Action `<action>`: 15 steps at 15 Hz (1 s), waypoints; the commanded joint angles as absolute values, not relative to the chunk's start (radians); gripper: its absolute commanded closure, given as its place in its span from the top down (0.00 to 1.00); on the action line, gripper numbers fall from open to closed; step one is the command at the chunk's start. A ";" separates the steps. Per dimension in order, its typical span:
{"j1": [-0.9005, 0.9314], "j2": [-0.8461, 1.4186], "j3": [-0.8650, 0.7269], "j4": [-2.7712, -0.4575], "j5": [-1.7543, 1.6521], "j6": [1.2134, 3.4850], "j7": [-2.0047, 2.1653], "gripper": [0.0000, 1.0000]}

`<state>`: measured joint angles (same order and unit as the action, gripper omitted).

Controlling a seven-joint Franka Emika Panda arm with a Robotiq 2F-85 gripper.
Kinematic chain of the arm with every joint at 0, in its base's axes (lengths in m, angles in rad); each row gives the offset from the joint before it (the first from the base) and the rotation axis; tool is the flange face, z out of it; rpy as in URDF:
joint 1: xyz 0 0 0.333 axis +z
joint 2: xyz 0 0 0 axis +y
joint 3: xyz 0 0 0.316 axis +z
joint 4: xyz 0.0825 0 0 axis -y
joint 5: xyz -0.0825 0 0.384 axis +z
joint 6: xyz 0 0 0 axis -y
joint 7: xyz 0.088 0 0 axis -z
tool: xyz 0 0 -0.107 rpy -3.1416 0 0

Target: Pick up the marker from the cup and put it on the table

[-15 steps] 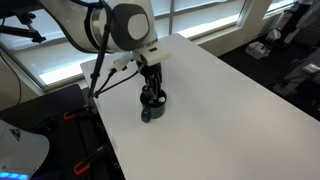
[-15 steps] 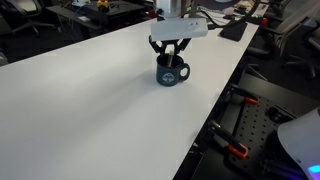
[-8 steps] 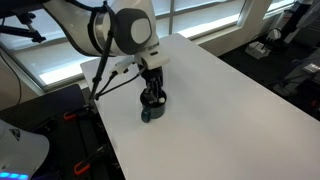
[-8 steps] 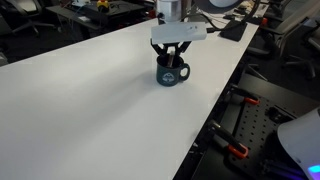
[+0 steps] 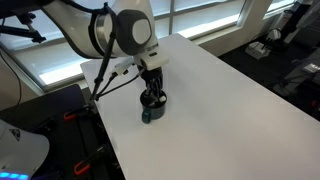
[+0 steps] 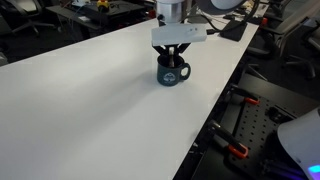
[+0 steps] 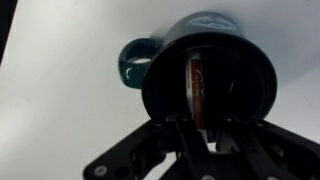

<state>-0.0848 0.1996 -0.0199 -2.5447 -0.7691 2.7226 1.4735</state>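
The dark cup (image 5: 151, 110) stands on the white table (image 5: 225, 105) near its edge; it also shows in the other exterior view (image 6: 172, 75). In the wrist view the cup (image 7: 160, 70) takes up the upper middle of the frame, handle at the left. The reddish marker (image 7: 197, 85) stands inside it. My gripper (image 7: 200, 135) reaches straight down into the cup in both exterior views (image 5: 152, 97) (image 6: 173, 60). Its fingers are drawn in on the marker.
The table edge runs close by the cup (image 6: 215, 110), with black equipment and red clamps (image 6: 240, 150) beyond it. Office desks and chairs (image 5: 285, 50) stand past the far side. Bare white tabletop (image 6: 90, 105) spreads on the other side of the cup.
The gripper's fingers have drawn in from a wide spread to a narrow one inside the cup. The arm and the cup stay in place.
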 commanded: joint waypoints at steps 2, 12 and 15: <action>-0.046 0.173 -0.031 -2.544 -0.603 2.676 1.331 0.05; -0.013 0.059 -0.029 -2.344 -0.254 2.343 1.037 0.05; -0.020 0.104 -0.030 -2.215 -0.157 2.257 1.029 0.05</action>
<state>-0.0230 0.0671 -0.0236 -2.3268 -0.2427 2.3478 1.0608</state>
